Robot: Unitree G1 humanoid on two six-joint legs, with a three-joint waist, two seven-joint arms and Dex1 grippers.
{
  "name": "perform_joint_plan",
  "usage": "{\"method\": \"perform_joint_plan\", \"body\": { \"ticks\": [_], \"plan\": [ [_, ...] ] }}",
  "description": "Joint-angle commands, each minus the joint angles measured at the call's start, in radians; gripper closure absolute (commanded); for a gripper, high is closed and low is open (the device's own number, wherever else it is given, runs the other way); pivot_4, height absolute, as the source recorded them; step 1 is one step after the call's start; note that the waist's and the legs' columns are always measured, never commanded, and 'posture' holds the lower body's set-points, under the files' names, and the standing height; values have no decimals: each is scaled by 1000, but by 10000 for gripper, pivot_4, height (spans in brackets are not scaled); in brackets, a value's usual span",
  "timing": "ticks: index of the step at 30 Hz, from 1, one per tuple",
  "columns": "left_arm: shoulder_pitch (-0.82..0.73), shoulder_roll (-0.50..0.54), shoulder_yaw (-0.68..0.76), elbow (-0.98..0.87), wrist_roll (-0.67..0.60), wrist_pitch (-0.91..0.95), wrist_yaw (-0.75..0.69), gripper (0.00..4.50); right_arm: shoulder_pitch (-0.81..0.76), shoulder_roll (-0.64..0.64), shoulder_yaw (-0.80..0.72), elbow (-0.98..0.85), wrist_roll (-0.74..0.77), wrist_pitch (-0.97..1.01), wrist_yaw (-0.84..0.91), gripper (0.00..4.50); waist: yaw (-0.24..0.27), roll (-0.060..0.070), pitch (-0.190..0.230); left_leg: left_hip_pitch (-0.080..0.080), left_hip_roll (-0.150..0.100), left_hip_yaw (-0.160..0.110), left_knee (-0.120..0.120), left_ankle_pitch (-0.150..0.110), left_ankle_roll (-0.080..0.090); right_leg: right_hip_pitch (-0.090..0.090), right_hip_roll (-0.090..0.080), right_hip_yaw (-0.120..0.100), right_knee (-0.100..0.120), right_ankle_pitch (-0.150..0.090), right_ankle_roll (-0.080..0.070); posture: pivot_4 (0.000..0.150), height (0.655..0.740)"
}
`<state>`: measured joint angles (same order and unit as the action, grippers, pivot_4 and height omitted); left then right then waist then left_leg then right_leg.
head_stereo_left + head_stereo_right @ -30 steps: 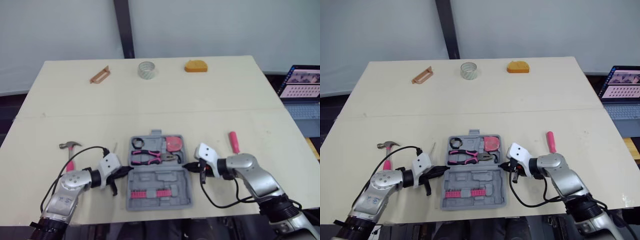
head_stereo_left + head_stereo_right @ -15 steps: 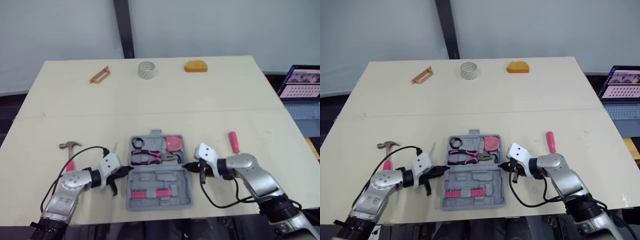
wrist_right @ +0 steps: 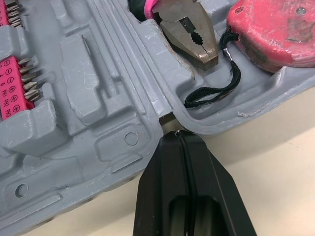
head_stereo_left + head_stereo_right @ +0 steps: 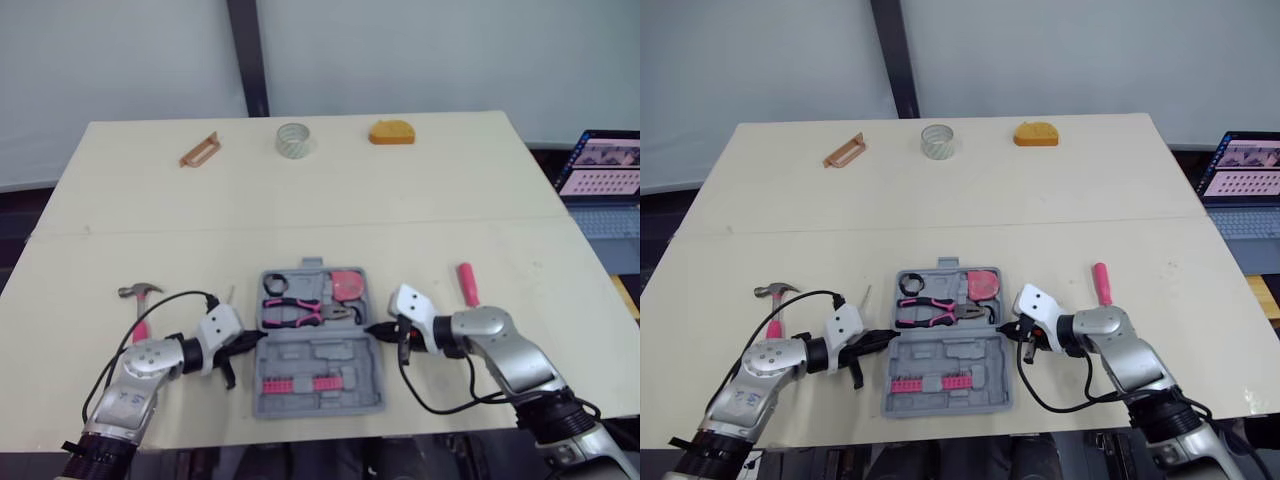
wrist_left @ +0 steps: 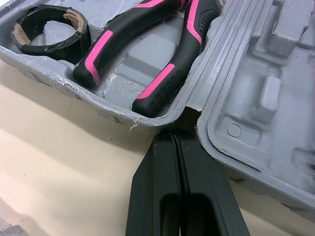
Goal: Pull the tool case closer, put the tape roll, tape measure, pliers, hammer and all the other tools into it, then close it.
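The tool case (image 4: 335, 352) is found open and flat at the near middle of the tabletop (image 4: 320, 210), between the two hands, so the pulling-closer step is judged done or nearly so. In its far half a black tape roll (image 4: 275, 286), the pliers (image 4: 300, 312) and a pink tape measure (image 4: 347, 286) are already seated; two strips of pink bits (image 4: 298, 384) are held in the near half, where several moulded recesses are seen empty. The left hand (image 4: 250, 343) is held low over the tabletop with its fingers pressed together, nothing pinched, its tip set at the hinge notch on the case's left side. The right hand (image 4: 378, 329) is likewise pressed together and empty, its tip at the matching notch on the right side; whether either tip touches the plastic cannot be told for certain. The hammer (image 4: 139, 292) is left out on the tabletop to the near left, and a pink-handled screwdriver (image 4: 466, 283) to the right of the case. Well apart along the far edge, a clear tape roll (image 4: 293, 139), an orange object (image 4: 391, 132) and a brown tool (image 4: 199, 150) are also uncollected. The packing is thus judged partly done, and the closing not yet begun.
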<state>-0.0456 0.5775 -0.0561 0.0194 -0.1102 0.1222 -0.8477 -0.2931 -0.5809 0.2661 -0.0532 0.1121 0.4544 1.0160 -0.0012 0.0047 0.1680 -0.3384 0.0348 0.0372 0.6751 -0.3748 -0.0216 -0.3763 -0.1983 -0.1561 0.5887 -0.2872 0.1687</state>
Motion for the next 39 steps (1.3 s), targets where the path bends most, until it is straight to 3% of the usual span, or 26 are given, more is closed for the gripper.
{"method": "perform_joint_plan", "body": {
  "ticks": [1, 39],
  "plan": [
    [-21, -18, -18, -34, -13, -40, -9, 44813, -8, 20, 13, -27, 15, -31, 6, 45000, 0, 0, 0, 0, 0, 0, 0, 0, 0, 0, 0, 0, 0, 0, 0, 1500, 7400],
    [-5, 41, 35, -2, -24, -45, -13, 44813, 11, -46, -42, 44, 27, -75, 11, 45000, 0, 0, 0, 0, 0, 0, 0, 0, 0, 0, 0, 0, 0, 0, 0, 1500, 7400]
  ]
}}
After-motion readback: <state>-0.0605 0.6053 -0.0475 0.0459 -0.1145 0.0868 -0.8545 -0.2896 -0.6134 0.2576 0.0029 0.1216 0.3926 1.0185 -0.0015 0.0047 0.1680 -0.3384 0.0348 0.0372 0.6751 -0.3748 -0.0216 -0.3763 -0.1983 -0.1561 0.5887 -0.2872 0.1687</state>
